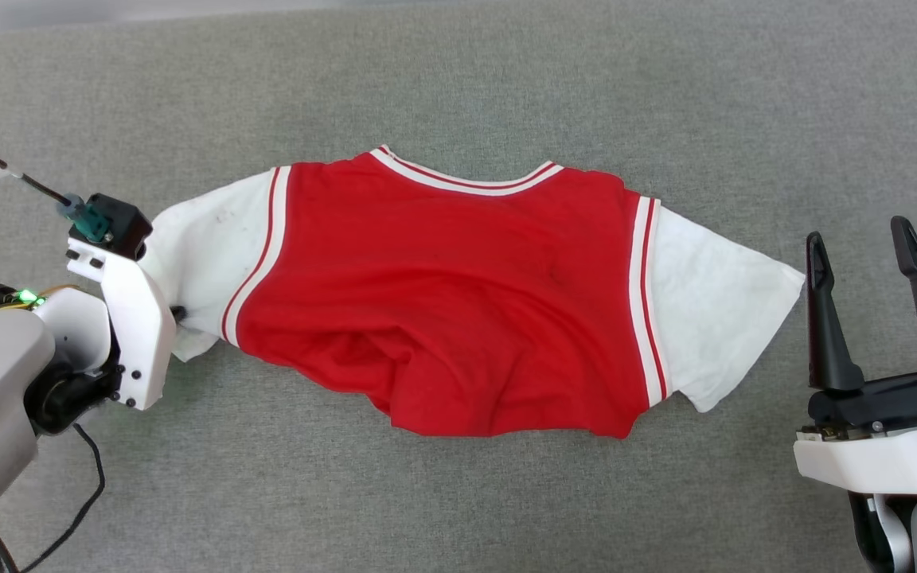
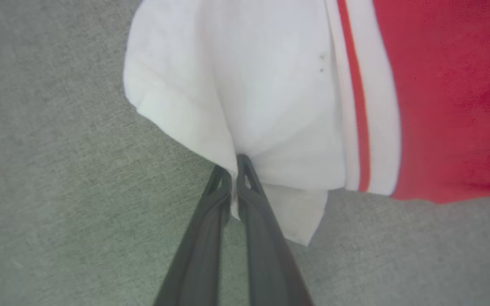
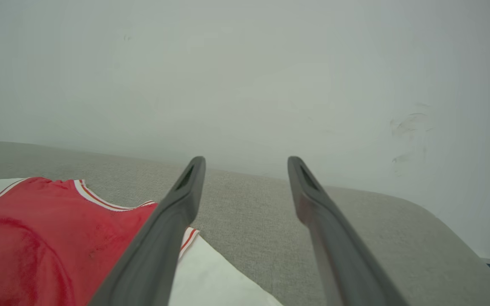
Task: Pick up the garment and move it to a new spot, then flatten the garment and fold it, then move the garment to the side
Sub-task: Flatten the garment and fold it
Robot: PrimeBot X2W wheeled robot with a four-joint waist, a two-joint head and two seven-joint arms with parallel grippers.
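One garment (image 1: 442,294), one grey surface (image 1: 458,79), one pale wall (image 3: 245,63), two pairs of jaws.

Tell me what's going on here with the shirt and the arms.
The left gripper is shut on the edge of one white sleeve of the garment, a red T-shirt lying spread on the grey padded surface with its lower hem rumpled. The right gripper stands open beside the other sleeve, clear of the cloth. The shirt is mostly laid out but not folded yet.
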